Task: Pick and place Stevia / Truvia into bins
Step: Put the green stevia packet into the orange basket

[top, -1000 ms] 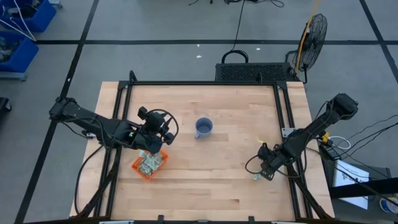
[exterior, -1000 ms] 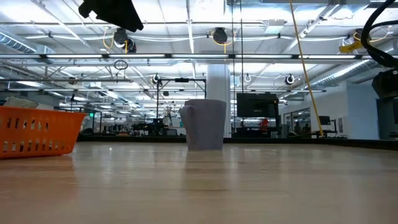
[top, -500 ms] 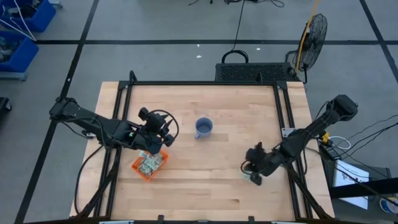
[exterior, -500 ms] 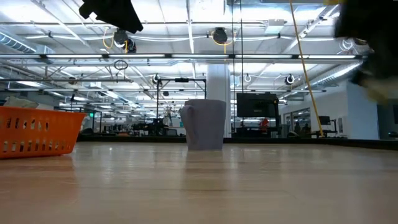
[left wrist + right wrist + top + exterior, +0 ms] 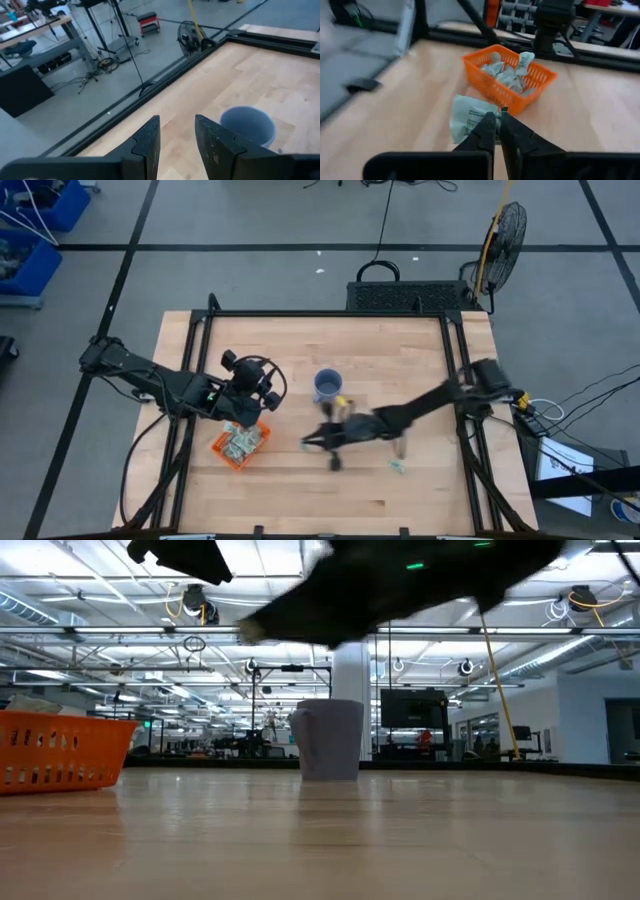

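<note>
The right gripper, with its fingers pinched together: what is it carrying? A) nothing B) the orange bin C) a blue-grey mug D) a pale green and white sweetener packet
D: in the right wrist view the right gripper is shut on a sweetener packet, with the orange bin of packets ahead.

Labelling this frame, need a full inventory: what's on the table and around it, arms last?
bin: one, orange, near the table's front left, under the left gripper.
packets in bin: a heap, pale green and white, count cannot be told.
held packet: one, pale green and white, in the right gripper.
loose packet: one, pale, on the table right of centre.
mug: one, blue-grey, table centre.
table: one, light wood, black frame.
fan: one, black, on the floor beyond the far right corner.
left gripper: open, above the bin.
right gripper: shut on the held packet, mid-table, pointing at the bin.
</note>
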Controlling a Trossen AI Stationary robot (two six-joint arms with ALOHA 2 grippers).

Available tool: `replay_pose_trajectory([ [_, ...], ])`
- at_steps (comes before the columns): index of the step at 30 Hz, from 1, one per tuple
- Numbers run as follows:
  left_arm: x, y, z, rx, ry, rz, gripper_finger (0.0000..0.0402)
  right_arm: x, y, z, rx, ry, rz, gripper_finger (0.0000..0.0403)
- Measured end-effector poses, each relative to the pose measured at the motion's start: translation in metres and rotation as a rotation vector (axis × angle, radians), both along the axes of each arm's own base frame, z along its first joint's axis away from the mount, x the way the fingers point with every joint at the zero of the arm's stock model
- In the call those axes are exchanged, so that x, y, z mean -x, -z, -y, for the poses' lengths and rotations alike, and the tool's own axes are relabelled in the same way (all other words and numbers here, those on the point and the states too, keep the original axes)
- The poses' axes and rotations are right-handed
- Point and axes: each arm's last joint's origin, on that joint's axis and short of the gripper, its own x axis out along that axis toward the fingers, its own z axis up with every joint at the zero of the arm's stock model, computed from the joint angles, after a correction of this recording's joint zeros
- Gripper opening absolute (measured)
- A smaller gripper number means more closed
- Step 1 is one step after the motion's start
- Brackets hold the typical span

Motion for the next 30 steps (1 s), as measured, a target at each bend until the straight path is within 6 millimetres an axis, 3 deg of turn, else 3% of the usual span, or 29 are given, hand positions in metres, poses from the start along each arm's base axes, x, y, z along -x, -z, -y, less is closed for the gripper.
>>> replay_pose_trajectory([
  [3,-0.001,-0.001,0.001,-0.010,0.018,-0.007,0.0129,-0.046,0.003,0.006,0.093,0.013,0.028,0.0012],
  [6,0.000,-0.001,0.004,-0.012,0.030,-0.012,0.0129,-0.079,0.004,0.014,0.143,0.031,0.069,0.0018],
  [13,0.002,-0.001,0.010,-0.030,0.055,-0.017,0.0129,-0.121,0.025,0.032,0.204,0.068,0.163,0.0039],
  [18,0.003,-0.001,0.015,-0.035,0.076,-0.022,0.0129,-0.138,0.051,0.043,0.159,0.054,0.140,0.0075],
  [21,0.004,-0.001,0.017,-0.031,0.088,-0.024,0.0129,-0.141,0.057,0.045,0.170,0.059,0.134,0.0100],
  [25,0.005,-0.001,0.020,-0.030,0.105,-0.024,0.0129,-0.140,0.044,0.038,0.163,0.050,0.159,0.0127],
  [30,0.006,-0.001,0.025,-0.026,0.126,-0.022,0.0129,-0.127,0.003,0.025,0.135,0.025,0.050,0.0140],
])
